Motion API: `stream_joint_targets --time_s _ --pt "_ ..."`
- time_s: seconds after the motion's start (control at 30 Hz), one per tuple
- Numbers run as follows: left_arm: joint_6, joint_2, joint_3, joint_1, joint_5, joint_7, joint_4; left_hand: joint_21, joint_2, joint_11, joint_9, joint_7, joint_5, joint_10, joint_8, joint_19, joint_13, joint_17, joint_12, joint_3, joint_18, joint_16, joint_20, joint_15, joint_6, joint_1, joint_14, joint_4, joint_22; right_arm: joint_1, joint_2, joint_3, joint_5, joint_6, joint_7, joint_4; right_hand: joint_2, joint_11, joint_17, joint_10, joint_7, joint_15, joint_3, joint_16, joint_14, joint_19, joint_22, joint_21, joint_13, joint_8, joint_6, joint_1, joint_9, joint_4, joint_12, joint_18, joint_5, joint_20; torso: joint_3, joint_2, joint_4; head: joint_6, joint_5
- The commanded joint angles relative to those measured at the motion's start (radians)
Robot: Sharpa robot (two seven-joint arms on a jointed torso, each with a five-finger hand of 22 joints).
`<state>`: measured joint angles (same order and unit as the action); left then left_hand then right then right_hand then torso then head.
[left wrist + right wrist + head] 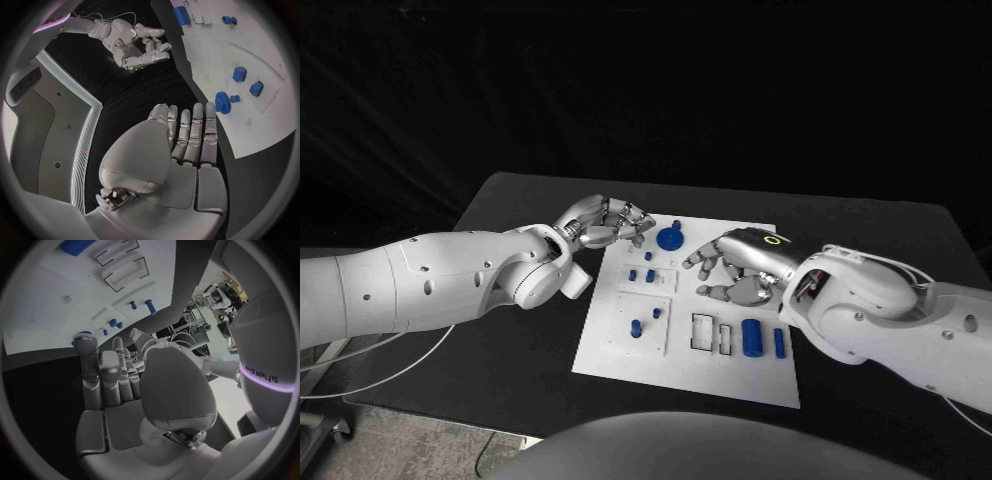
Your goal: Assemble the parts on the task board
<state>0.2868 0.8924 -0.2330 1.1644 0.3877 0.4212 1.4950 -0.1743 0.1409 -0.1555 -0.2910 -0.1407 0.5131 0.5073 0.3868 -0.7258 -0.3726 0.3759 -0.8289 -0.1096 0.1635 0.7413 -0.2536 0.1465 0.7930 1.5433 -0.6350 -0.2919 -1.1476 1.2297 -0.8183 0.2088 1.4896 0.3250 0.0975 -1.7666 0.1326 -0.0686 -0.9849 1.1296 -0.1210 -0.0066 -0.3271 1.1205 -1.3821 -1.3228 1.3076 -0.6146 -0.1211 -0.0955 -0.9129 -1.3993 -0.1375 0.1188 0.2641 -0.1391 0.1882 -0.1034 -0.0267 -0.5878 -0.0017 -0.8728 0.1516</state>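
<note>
Left hand idle, right hand moving over the task board (620, 355). Left hand (603, 222) hovers at its far-left corner, fingers curled, holding nothing. Right hand (737, 265) is above the middle, fingers loosely bent and apart, nothing in them. Blue gear (672, 240) lies near the far edge, just beside the left hand; long blue block (751, 337) lies near the right side. Parts look like small rigid plastic, light and probably slick. I'd pinch the gear by its hub, the block across its long sides.

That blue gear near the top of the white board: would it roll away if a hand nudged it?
Probably not: the blue gear seems to lie flat on the task board, so it would likely slide. Its toothed rim should give fingers grip. It looks like small, stiff, light plastic.
</note>
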Motion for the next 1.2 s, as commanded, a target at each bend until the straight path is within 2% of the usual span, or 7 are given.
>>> stream_joint_targets --time_s 0.03,0.17,0.33,0.53,0.67,0.83,1.2 --pt "-0.016 -0.005 0.000 -0.002 -0.008 0.004 0.000 0.001 0.011 -0.003 0.001 -0.002 0.005 0.006 0.003 -0.005 0.001 -0.001 0.002 0.007 0.011 0.004 0.001 0.002 -0.003 0.000 -0.003 0.000 -0.001 0.015 -0.043 0.002 -0.259 -0.020 0.040 -0.013 -0.015 0.029 0.060 0.112 0.008 -0.026 0.019 -0.056 0.026 0.025 0.049 0.081 -0.060 -0.057 -0.096 0.004 -0.025 -0.002 0.110 -0.021 0.005 0.018 0.0020 0.006 -0.0011 0.000 -0.009" --pt "-0.015 -0.007 0.000 -0.004 -0.008 0.003 0.001 0.001 0.011 -0.003 0.001 -0.002 0.005 0.006 0.003 -0.005 0.001 -0.001 0.002 0.007 0.011 0.004 0.001 0.002 -0.003 0.000 -0.003 0.000 -0.001 0.023 -0.084 0.003 -0.303 -0.114 0.097 -0.004 -0.032 0.065 -0.029 0.127 0.059 -0.051 0.076 0.017 -0.026 -0.006 0.064 0.010 -0.206 -0.143 -0.199 0.072 -0.081 0.040 0.299 -0.007 -0.005 0.042 0.0023 0.007 -0.0015 0.000 -0.016" --pt "-0.015 -0.004 0.000 -0.005 -0.008 0.001 0.004 0.001 0.011 -0.004 0.001 -0.002 0.005 0.007 0.004 -0.005 0.002 -0.001 0.002 0.008 0.011 0.005 0.001 0.002 -0.002 0.000 -0.003 0.000 -0.002 0.011 -0.121 0.005 -0.325 -0.180 0.170 0.005 -0.062 0.060 -0.013 -0.058 0.039 -0.031 0.149 -0.012 0.010 0.031 0.044 0.127 -0.678 -0.197 -0.140 0.100 -0.157 0.065 0.751 -0.019 -0.002 0.034 0.0027 0.005 -0.0006 0.000 -0.025" --pt "-0.022 -0.007 0.000 -0.006 -0.009 -0.003 0.001 0.001 0.011 -0.004 0.001 -0.002 0.006 0.008 0.005 -0.005 0.002 -0.001 0.002 0.008 0.011 0.006 0.001 0.002 -0.002 0.001 -0.004 0.001 -0.002 -0.006 -0.141 0.006 -0.256 -0.207 0.269 0.013 -0.062 0.066 -0.391 0.353 0.054 -0.050 0.230 0.312 -0.133 -0.097 0.121 -0.238 -1.361 -0.260 -0.130 0.203 -0.235 0.125 1.260 0.028 -0.012 0.050 0.0027 0.005 0.0001 0.000 -0.029" --pt "-0.030 -0.012 0.000 -0.007 -0.009 -0.004 0.001 0.000 0.012 -0.004 0.001 -0.002 0.006 0.008 0.006 -0.005 0.003 -0.002 0.002 0.009 0.011 0.006 0.002 0.002 -0.002 0.002 -0.004 0.001 -0.002 -0.011 -0.146 0.006 -0.177 -0.219 0.319 0.016 -0.071 0.124 -0.582 0.441 0.116 -0.096 0.276 0.448 -0.188 -0.155 0.159 -0.465 -1.450 -0.429 -0.192 0.311 -0.409 0.161 1.307 0.058 0.004 0.090 0.0030 0.005 0.0004 0.000 -0.033" --pt "-0.035 -0.014 0.000 -0.008 -0.009 -0.006 0.001 0.000 0.012 -0.004 0.001 -0.002 0.006 0.008 0.006 -0.006 0.004 -0.002 0.002 0.010 0.011 0.007 0.002 0.001 -0.002 0.003 -0.004 0.002 -0.003 -0.014 -0.146 0.006 -0.130 -0.273 0.365 0.017 -0.069 0.149 -0.586 0.441 0.148 -0.128 0.271 0.450 -0.189 -0.166 0.175 -0.572 -1.450 -0.571 -0.177 0.426 -0.605 0.172 1.307 0.072 -0.011 0.118 0.0029 0.005 -0.0001 0.000 -0.031" --pt "-0.038 -0.012 0.000 -0.009 -0.009 -0.009 0.000 0.000 0.012 -0.004 0.001 -0.002 0.006 0.008 0.006 -0.006 0.004 -0.002 0.002 0.010 0.011 0.007 0.002 0.001 -0.002 0.003 -0.004 0.002 -0.003 -0.033 -0.136 0.006 -0.087 -0.321 0.423 0.014 -0.050 0.153 -0.586 0.441 0.147 -0.125 0.260 0.450 -0.189 -0.164 0.178 -0.600 -1.450 -0.544 -0.177 0.490 -0.631 0.174 1.307 0.074 -0.046 0.122 0.0028 0.005 -0.0009 0.000 -0.028"
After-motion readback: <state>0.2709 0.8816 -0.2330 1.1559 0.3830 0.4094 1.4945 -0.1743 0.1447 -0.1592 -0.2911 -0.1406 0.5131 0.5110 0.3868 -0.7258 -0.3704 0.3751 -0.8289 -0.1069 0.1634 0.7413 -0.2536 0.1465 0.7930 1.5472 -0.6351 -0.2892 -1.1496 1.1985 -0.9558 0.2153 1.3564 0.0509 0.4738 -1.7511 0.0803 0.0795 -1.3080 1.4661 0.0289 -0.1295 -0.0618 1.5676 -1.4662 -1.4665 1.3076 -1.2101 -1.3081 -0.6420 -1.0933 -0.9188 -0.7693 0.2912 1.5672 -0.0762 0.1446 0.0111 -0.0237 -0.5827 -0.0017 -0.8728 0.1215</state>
